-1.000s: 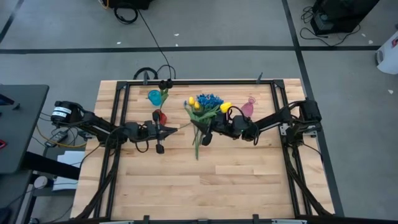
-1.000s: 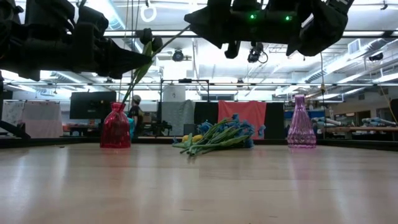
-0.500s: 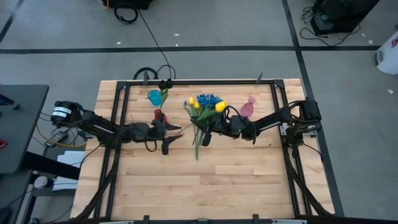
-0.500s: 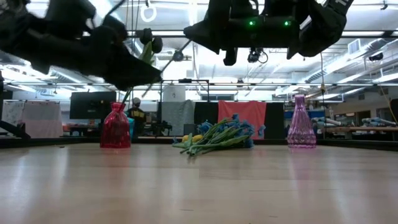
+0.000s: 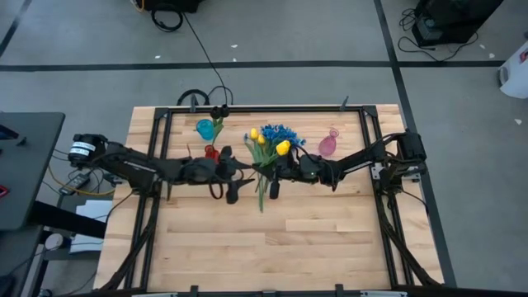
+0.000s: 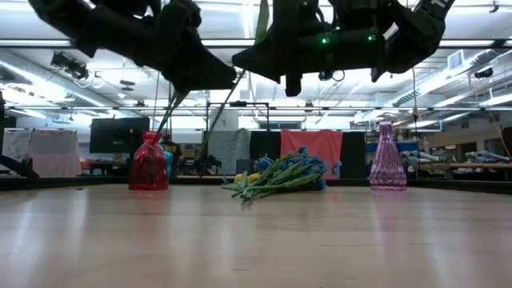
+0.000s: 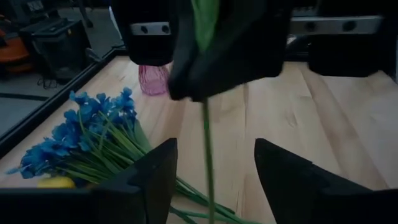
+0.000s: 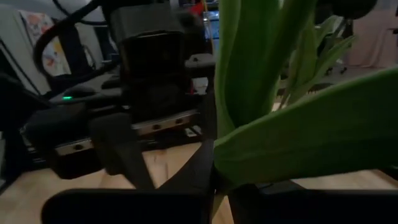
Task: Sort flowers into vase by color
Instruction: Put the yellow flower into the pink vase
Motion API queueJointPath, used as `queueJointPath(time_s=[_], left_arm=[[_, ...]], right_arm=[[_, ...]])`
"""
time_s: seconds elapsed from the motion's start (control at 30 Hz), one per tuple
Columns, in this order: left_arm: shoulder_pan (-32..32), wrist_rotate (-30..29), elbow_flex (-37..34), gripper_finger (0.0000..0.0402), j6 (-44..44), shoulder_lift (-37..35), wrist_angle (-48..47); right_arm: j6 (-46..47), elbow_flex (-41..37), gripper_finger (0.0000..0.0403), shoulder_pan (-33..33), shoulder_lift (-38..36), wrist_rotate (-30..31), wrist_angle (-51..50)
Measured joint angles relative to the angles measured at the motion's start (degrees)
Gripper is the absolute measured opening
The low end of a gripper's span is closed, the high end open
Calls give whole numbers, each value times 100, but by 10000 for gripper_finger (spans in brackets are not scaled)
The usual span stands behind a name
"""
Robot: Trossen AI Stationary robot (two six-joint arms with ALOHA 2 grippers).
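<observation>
1. We see the right gripper [image 5: 266,168] at the centre of the high view, reaching in from the right edge of the table [image 5: 247,247]. It is clenched on the green stem of a yellow tulip [image 5: 283,148], whose head lies just to the upper right of the fingertips.
2. The left gripper [image 5: 245,173] comes in from the left and meets the right one tip to tip. It is released: in the left wrist view its two fingers [image 7: 149,180] stand wide apart, and the tulip's stem hangs between them, touching neither.
3. The rest of the flowers form a pile [image 5: 262,157] just above the two grippers in the high view. It holds blue blossoms [image 5: 278,132] at the top, more yellow tulips [image 5: 257,137] to their left, and stems fanning down toward the middle of the table.
4. A red vase [image 5: 212,153] stands left of the pile, beside the left arm. In the low view a thin stem rises from it.
5. A teal vase [image 5: 205,128] stands above the red one, near the table's far edge.
6. A pink vase [image 5: 328,144] stands right of the pile, above the right arm.
</observation>
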Motion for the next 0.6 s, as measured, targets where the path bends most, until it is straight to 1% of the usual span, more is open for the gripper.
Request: queueJointPath(time_s=[0.1, 0.23, 0.33, 0.53, 0.6], left_arm=[[68, 30, 105, 199, 0, 84, -50], [178, 231, 118, 173, -11, 123, 13], [227, 258, 118, 149, -13, 129, 34], [302, 670, 118, 98, -4, 216, 373], [301, 708, 118, 79, 44, 231, 375]], right_arm=[[-29, 0, 40, 4, 0, -135, -3], [-54, 0, 40, 11, 0, -190, -17], [-62, 0, 40, 16, 0, -210, -46], [-155, 0, 40, 43, 0, -215, -37], [-157, 0, 40, 48, 0, -215, -40]])
